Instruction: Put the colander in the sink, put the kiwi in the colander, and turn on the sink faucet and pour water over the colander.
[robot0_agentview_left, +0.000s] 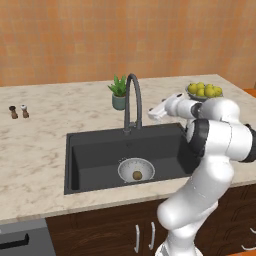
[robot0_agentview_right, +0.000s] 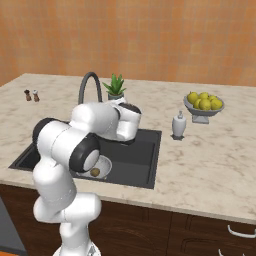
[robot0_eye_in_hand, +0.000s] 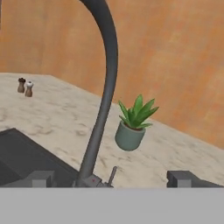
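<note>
Left base view: colander (robot0_agentview_left: 136, 170) sits on the floor of the sink (robot0_agentview_left: 90, 155), kiwi (robot0_agentview_left: 137, 175) inside it near the middle. So the first two steps look done; what's left is the faucet.

Hand (robot0_agentview_left: 156, 114) is up at counter (robot0_agentview_left: 45, 145) level, just right of the faucet (robot0_agentview_left: 133, 100) and near its lower stem, holding nothing. Hand view confirms: both fingertips (robot0_eye_in_hand: 40, 178) stand wide apart at the bottom, with the faucet base and a small lever (robot0_eye_in_hand: 112, 175) at its foot between them, nothing touched yet.

Step in hand, as I read it: approach to turn the water on.

Next move calls for:
- closing the gap to that lever without knocking the stem
- pushing or nudging the lever, probably with one finger rather than a pinch
- checking where the spout ends; it looks roughly over the colander, but I can't tell exactly, so it may need a swing

Potted plant (robot0_eye_in_hand: 131, 131) stands behind the faucet, apart from the hand, so little risk there.

Right base view: arm blocks most of the sink; kiwi (robot0_agentview_right: 95, 172) is just visible below the elbow.
</note>
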